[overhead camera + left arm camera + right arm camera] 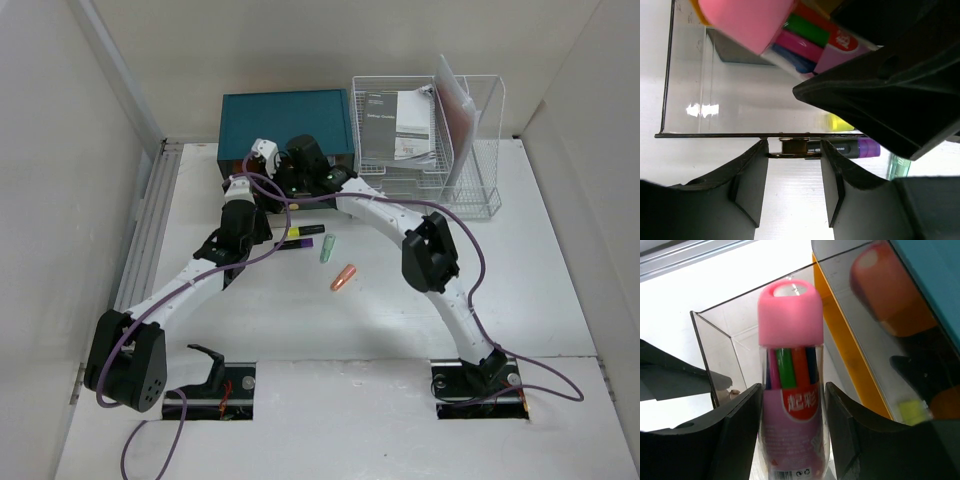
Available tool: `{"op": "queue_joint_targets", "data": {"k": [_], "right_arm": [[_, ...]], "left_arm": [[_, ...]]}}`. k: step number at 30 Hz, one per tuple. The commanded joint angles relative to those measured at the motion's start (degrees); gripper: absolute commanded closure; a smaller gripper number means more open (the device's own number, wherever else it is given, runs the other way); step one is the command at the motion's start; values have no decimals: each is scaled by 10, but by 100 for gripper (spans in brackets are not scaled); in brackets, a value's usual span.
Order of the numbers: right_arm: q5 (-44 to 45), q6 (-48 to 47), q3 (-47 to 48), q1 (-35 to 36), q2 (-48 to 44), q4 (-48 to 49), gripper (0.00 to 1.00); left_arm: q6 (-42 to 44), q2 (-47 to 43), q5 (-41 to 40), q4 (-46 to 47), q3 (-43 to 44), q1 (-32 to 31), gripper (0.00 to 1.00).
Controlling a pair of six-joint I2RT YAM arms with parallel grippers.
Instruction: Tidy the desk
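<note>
While right claw [792, 390] grips one marker tube [790, 320]: one orange marker [343, 278] loose.

Marker tube [790, 390] base cut off by the bottom edge in the right wrist view, its pink cap [747, 22] blurred and cropped at the top in the left wrist view, purple highlighter [860, 148] partly covered, yellow object [837, 121] too blurred to name.
</note>
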Motion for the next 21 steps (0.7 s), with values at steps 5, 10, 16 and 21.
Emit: {"op": "queue_joint_targets", "data": {"k": [5,10,16,21], "right_arm": [[25,5,-17,6,-87,45,36],[37,5,-52,6,-118,45,31],[115,5,-118,6,-191,45,36],[192,-1,-237,6,-285,50,70]], "left_arm": [[-27,-21,60,9,-7,-21,93],[-27,-21,55,9,-7,-21,93],[-33,-21,55,9,-7,-21,93],[-33,4,63,26,-1,-4,94]]}}
